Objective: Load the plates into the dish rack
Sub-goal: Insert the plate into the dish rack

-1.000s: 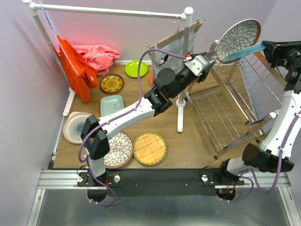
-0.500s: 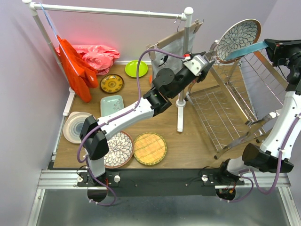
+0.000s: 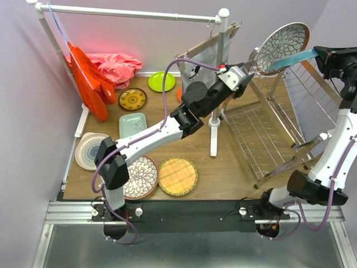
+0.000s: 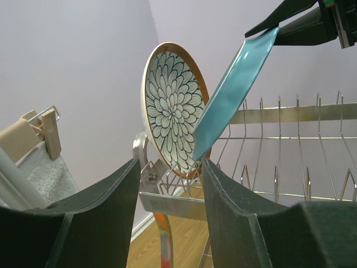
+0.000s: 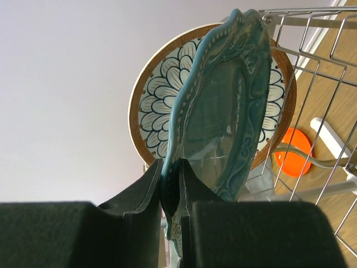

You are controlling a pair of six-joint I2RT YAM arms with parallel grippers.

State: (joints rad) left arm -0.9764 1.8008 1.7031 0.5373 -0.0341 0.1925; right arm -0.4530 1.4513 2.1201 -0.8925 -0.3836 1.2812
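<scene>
The chrome wire dish rack stands at the right. A brown-rimmed floral plate stands upright at its far left end. My right gripper is shut on the rim of the teal scalloped plate and holds it tilted, its lower edge against the floral plate's face near the tines. The right wrist view shows the pads clamped on the teal rim. My left gripper is open and empty at the rack's left end frame, just below both plates.
On the table at the left lie a lime green plate, a yellow-brown patterned plate, a mint tray, a white ringed plate, a second floral plate and a woven yellow plate. A white pipe rail carries cloths and a grey towel.
My right gripper has shifted slightly to the right with the teal plate. The left arm has barely moved.
</scene>
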